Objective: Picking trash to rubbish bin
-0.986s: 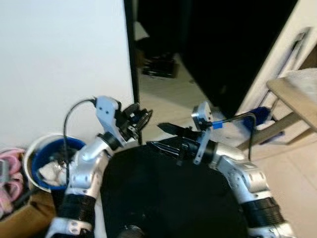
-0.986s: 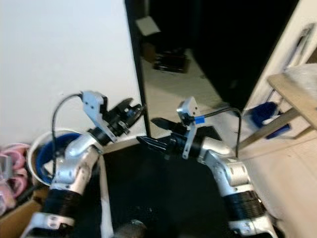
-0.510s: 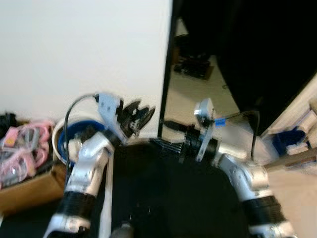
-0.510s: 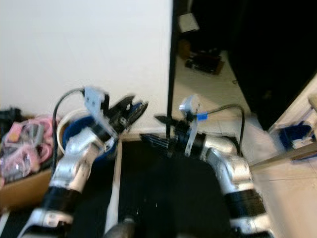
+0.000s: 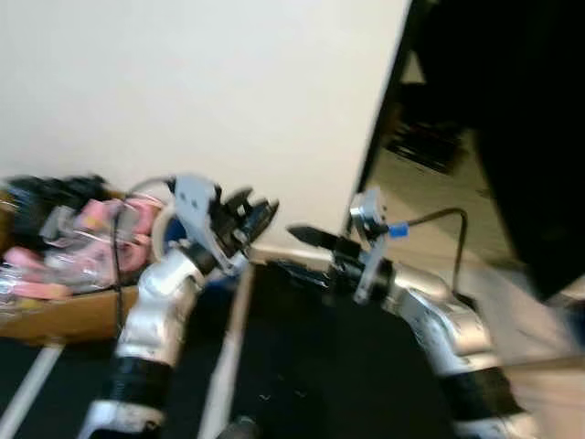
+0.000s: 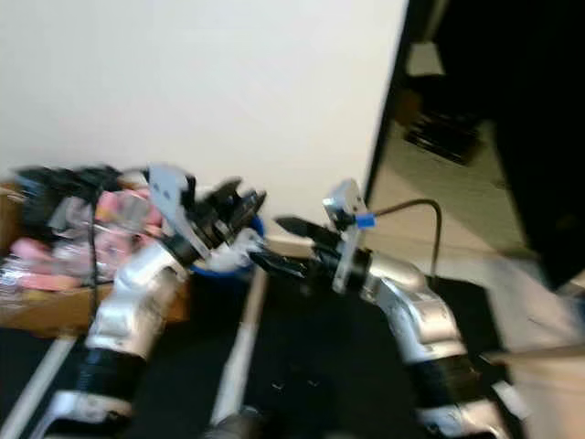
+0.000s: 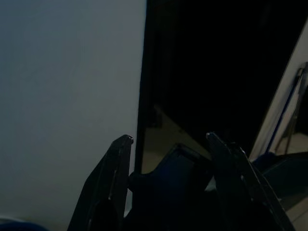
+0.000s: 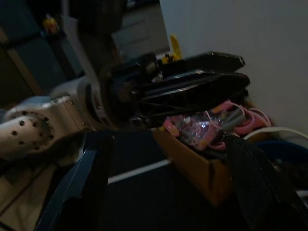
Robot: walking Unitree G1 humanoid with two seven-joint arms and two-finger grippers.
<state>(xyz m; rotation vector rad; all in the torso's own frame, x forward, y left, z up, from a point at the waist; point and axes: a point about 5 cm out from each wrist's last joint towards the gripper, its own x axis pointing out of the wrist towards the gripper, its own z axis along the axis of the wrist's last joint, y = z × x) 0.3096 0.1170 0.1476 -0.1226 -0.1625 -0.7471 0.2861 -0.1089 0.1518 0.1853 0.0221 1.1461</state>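
From the head, both silver arms are raised before a smooth white wall (image 5: 183,82); the left tool (image 5: 254,212) holds a dark object and the right tool (image 5: 297,251) is released, holding nothing. The right wrist view shows a brown cardboard box (image 8: 192,166) of pink clutter, with the round blue-lined rubbish bin (image 8: 281,144) just beside it.

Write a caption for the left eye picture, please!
Both tools, left tool holding a dark object and right tool open, raised near a cardboard box.

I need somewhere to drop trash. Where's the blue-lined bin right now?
In the head views the bin sits on the floor against the white wall on the robot's left, mostly hidden behind the left gripper, beside the cardboard box.
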